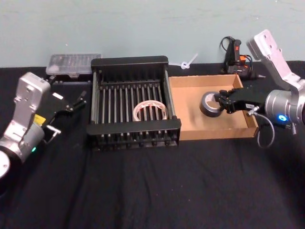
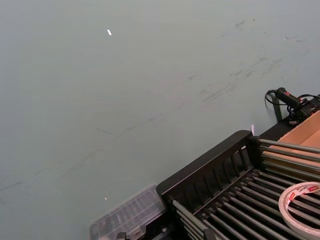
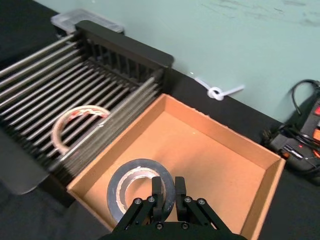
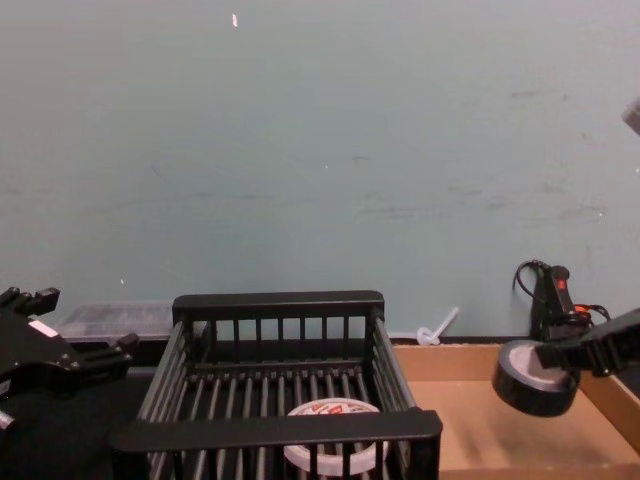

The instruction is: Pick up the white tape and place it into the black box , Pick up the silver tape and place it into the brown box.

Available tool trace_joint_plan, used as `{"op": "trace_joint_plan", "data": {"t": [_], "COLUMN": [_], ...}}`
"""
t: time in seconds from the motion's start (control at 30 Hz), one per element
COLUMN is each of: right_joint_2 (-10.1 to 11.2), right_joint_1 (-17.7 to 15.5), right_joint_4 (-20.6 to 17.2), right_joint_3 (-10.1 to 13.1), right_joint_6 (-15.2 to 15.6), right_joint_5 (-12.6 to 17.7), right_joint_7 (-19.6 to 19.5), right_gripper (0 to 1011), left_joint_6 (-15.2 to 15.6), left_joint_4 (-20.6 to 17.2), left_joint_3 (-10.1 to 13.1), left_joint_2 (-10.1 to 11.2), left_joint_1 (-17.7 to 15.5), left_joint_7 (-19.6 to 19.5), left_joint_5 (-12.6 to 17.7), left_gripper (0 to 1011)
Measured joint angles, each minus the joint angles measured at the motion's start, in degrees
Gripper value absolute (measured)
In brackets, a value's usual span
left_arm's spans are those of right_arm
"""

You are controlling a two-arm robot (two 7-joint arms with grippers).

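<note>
The white tape [image 1: 150, 110] lies flat on the slatted floor of the black box [image 1: 129, 62] at mid table; it also shows in the left wrist view [image 2: 302, 207] and the chest view [image 4: 330, 448]. My right gripper [image 1: 222, 102] is shut on the rim of the silver tape [image 1: 208, 104], holding it tilted a little above the floor of the brown box [image 1: 217, 129]. In the right wrist view the fingers [image 3: 158, 190] pinch the silver roll's [image 3: 131, 181] wall. My left gripper [image 1: 76, 102] hovers open and empty to the left of the black box.
A clear plastic case [image 1: 74, 64] sits behind the black box's left corner. A white zip tie [image 1: 188, 63] and a black-and-red tool with cable [image 1: 236, 57] lie behind the brown box. Black cloth covers the table, with free room in front.
</note>
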Motion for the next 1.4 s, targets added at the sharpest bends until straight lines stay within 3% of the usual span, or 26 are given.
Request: {"op": "trace_joint_plan", "data": {"t": [0.33, 1.03, 1.1, 1.33, 1.4], "right_joint_2": [-1.81, -1.91, -1.91, -1.87, -1.87], "right_joint_1": [1.92, 1.9, 1.9, 1.94, 1.94], "right_joint_4": [4.05, 4.24, 4.24, 4.19, 4.19], "right_joint_3": [0.07, 0.15, 0.15, 0.1, 0.09], "right_joint_6": [-0.27, -0.45, -0.45, -0.42, -0.42], "right_joint_5": [-1.2, -1.36, -1.36, -1.36, -1.36], "right_joint_7": [-0.36, -0.39, -0.39, -0.36, -0.36], "right_gripper": [158, 158, 176, 418, 440], "left_joint_6": [0.0, 0.0, 0.0, 0.0, 0.0], "left_joint_4": [0.0, 0.0, 0.0, 0.0, 0.0], "left_joint_3": [0.0, 0.0, 0.0, 0.0, 0.0], "left_joint_2": [0.0, 0.0, 0.0, 0.0, 0.0], "left_joint_1": [0.0, 0.0, 0.0, 0.0, 0.0], "left_joint_7": [0.0, 0.0, 0.0, 0.0, 0.0], "left_joint_5": [0.0, 0.0, 0.0, 0.0, 0.0], "left_gripper": [1002, 1002, 1001, 1001, 1001]}}
